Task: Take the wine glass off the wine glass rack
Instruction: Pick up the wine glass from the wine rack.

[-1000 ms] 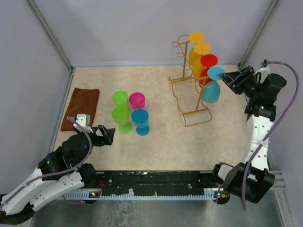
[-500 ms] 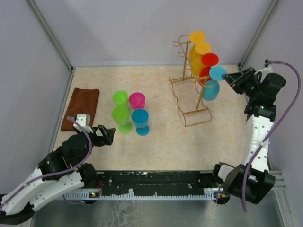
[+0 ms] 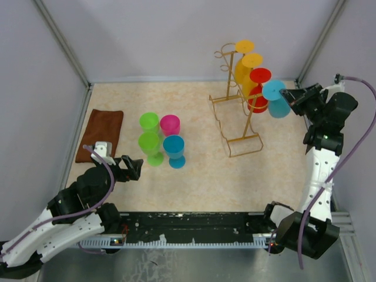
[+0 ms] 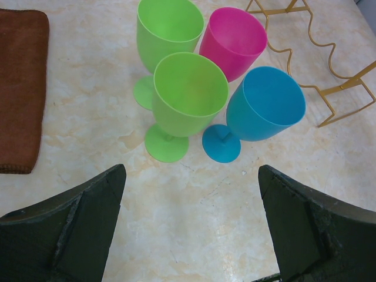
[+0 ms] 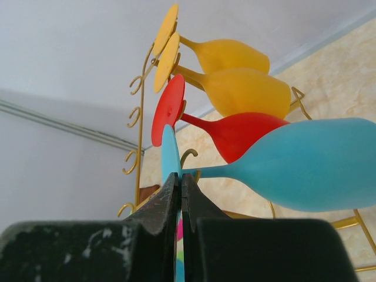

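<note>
The golden wire wine glass rack [image 3: 235,120] stands at the back right of the table, and also shows in the right wrist view [image 5: 139,111]. Two yellow glasses [image 3: 247,64] and a red glass [image 3: 257,94] hang on it. My right gripper [image 3: 289,96] is shut on the foot of a light blue wine glass [image 3: 277,103], held tilted just right of the rack. In the right wrist view the fingers [image 5: 169,202] pinch the blue foot disc [image 5: 169,155], and the bowl [image 5: 317,164] points right. My left gripper [image 3: 134,167] is open and empty at the near left.
Two green [image 3: 150,144], one pink [image 3: 170,124] and one blue [image 3: 174,150] glass stand upright in a cluster at mid-table. A brown cloth [image 3: 101,134] lies at the left edge. Grey walls close in the table on three sides.
My right gripper has pulled the light blue glass up and to the right, away from the rack's end, and the glass has tipped only slightly. The left arm has not moved.
</note>
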`<state>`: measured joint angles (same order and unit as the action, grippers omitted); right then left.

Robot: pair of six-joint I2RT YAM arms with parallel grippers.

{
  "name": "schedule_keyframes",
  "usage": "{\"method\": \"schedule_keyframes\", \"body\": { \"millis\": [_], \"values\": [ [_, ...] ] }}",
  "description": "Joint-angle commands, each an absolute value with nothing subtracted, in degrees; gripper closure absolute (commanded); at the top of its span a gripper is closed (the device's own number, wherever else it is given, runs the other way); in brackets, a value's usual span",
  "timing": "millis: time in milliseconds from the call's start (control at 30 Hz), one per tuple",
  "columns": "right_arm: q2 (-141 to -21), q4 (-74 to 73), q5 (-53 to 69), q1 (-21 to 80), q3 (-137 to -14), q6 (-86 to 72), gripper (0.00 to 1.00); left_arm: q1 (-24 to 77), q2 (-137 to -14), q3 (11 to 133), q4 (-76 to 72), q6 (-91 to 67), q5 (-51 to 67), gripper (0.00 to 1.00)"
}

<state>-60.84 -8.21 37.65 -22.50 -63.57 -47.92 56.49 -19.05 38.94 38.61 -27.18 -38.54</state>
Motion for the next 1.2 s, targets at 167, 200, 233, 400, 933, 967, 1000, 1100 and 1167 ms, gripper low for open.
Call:
{"method": "schedule_keyframes", "body": {
  "millis": [167,200,233,400,933,967,1000,1100,1167],
  "values": [
    [-58.4,-2.4,31.5,-22.3,-66.1,-53.0,1.00,56.4,-18.7,39.0,38.3,-27.2,-38.8,0.01],
    [-58.4,-2.4,31.1,-22.3,-66.2,-53.1,1.00,56.4,-18.6,39.0,38.3,-27.2,-38.7,0.01],
    [-58.3,-2.3,30.9,-22.3,-66.2,-53.2,1.00,56.4,-18.7,39.0,38.3,-27.3,-38.8,0.01],
    [-57.9,-1.5,30.4,-22.3,-66.0,-53.5,1.00,56.4,-18.6,39.0,38.4,-27.2,-38.8,0.01],
    [-43.3,-12.3,26.7,-22.4,-54.0,-46.2,1.00,56.4,-18.6,39.0,38.4,-27.4,-38.9,0.01],
    [-41.6,-12.3,27.7,-22.4,-51.3,-47.3,1.00,56.4,-18.5,39.0,38.4,-27.3,-38.7,0.01],
    [-40.0,-12.4,29.1,-22.3,-49.1,-47.9,1.00,56.4,-18.6,39.0,38.3,-27.2,-38.6,0.01],
    [-35.5,-15.2,32.7,-22.3,-44.7,-49.6,1.00,56.4,-18.6,38.9,38.0,-26.8,-38.0,0.01],
    [-31.9,-16.1,34.2,-22.4,-42.7,-50.5,1.00,56.4,-18.6,38.9,37.6,-26.5,-37.4,0.01]
  ]
}}
